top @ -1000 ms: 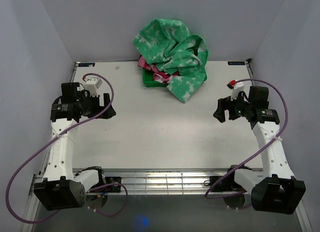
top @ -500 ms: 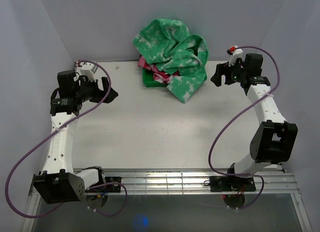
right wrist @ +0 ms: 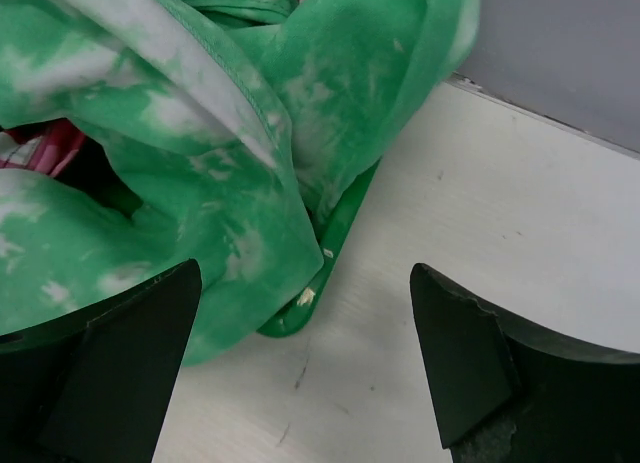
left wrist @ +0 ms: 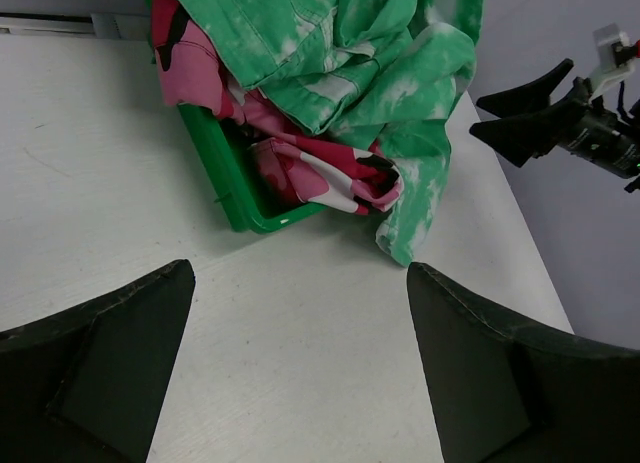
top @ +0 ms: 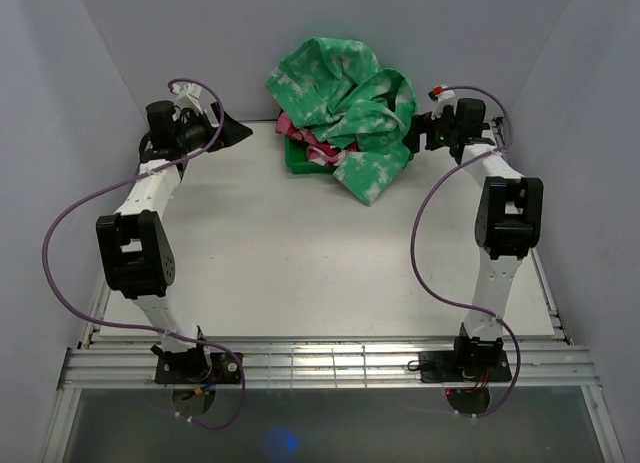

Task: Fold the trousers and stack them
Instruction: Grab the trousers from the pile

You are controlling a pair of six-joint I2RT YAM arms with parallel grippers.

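The trousers (top: 345,103) are lying in a crumpled heap on top of the green bin (left wrist: 225,173), which is standing at the far edge of the table (top: 300,253), and they are covering most of it. One part of them is hanging over the bin's right side and is touching the table just beside it. Under the trousers, inside the bin, a pink and red cloth (left wrist: 300,163) is showing. The left gripper (top: 235,131) is hovering to the left of the bin, near it but apart, with its two fingers spread wide and holding nothing. The right gripper (top: 413,133) is hovering to the right of the bin, close to the hanging green cloth but, as far as I can tell, not touching it. Its fingers are also spread wide, with nothing between them.
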